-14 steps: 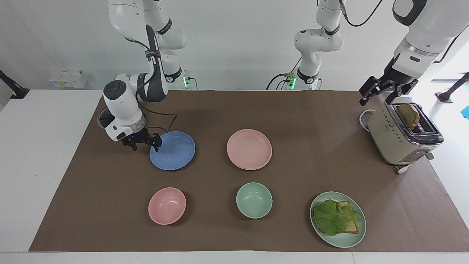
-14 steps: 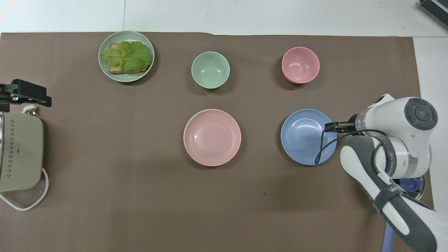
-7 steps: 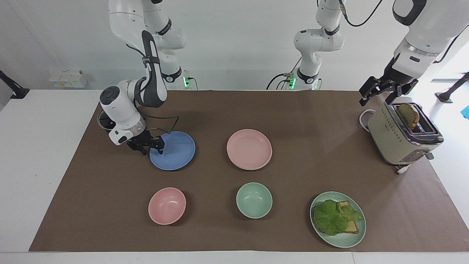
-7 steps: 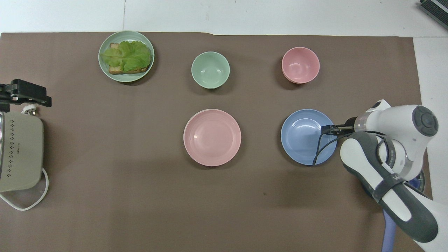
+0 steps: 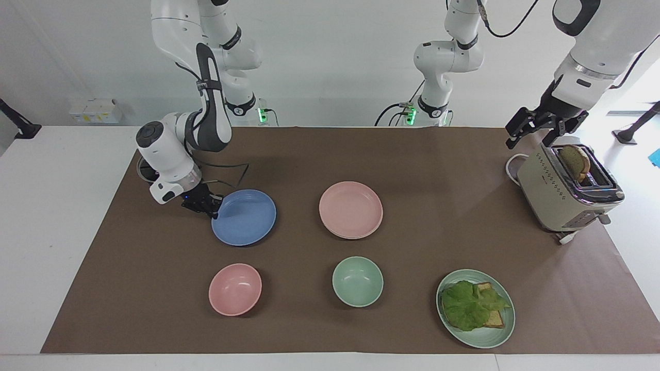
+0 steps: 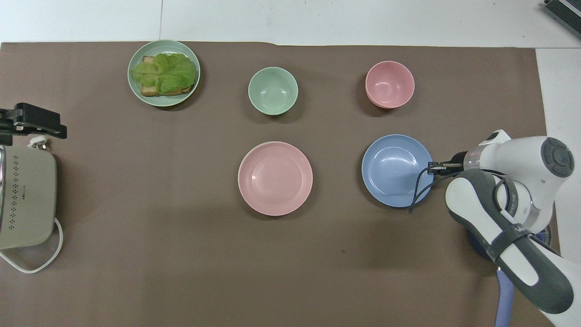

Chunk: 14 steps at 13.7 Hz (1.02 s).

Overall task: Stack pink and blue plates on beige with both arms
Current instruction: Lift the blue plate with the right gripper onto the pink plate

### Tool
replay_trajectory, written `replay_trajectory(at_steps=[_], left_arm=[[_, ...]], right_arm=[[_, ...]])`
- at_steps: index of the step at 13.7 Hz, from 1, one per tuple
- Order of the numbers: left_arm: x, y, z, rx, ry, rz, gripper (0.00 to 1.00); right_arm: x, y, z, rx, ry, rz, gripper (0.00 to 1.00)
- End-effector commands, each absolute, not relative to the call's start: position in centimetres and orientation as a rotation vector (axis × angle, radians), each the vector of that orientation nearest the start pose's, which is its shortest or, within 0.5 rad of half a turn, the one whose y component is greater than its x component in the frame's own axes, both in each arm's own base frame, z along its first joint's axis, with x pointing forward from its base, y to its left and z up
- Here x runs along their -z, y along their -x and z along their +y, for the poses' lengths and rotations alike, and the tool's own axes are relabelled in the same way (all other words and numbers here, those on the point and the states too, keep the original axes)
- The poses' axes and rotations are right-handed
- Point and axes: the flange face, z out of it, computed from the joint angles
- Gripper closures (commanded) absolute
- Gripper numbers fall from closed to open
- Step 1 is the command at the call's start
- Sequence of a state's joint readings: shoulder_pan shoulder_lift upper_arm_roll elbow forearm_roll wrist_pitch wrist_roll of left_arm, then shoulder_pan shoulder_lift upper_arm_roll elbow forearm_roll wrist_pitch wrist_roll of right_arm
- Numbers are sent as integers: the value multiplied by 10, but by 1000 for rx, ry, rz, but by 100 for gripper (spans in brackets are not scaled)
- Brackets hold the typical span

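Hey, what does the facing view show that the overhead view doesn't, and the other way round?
Only the facing view: both arm bases and the toast standing in the toaster.

Only the overhead view: the dark grooved object in the top right corner.

Both: the right gripper shut on the blue plate's rim, the pink plate, pink bowl, green bowl and the green plate with lettuce. No beige plate shows separately in either.

A pink bowl (image 5: 235, 289) and a green bowl (image 5: 357, 281) sat apart on the bench (image 5: 154, 309); a green plate (image 5: 495, 335) held lettuce (image 5: 466, 304) on toast (image 5: 496, 319); a toaster (image 5: 557, 190) held bread (image 5: 574, 161).
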<state>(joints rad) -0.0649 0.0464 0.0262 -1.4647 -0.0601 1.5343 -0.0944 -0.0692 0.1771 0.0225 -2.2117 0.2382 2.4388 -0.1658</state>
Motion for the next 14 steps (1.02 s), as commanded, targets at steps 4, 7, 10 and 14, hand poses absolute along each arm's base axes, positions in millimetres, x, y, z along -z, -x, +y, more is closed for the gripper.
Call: replay_trajectory(at_steps=[4,7,10,14], left_arm=[[-647,-561,-26,18,3180,-84,0],[-647,-561,-26,18,3180,-84,0],[-647,-561,-26,18,3180,-84,0],[-647,-561,-26,20,3180,-84,0]], right_arm=[[-351,-559,-17,119,2933,44,100],[-393,-566,8,130,2855,48,100],[-408,-573,56,123,2841,102,100],[-410,-571,140,141,2837,167,100]])
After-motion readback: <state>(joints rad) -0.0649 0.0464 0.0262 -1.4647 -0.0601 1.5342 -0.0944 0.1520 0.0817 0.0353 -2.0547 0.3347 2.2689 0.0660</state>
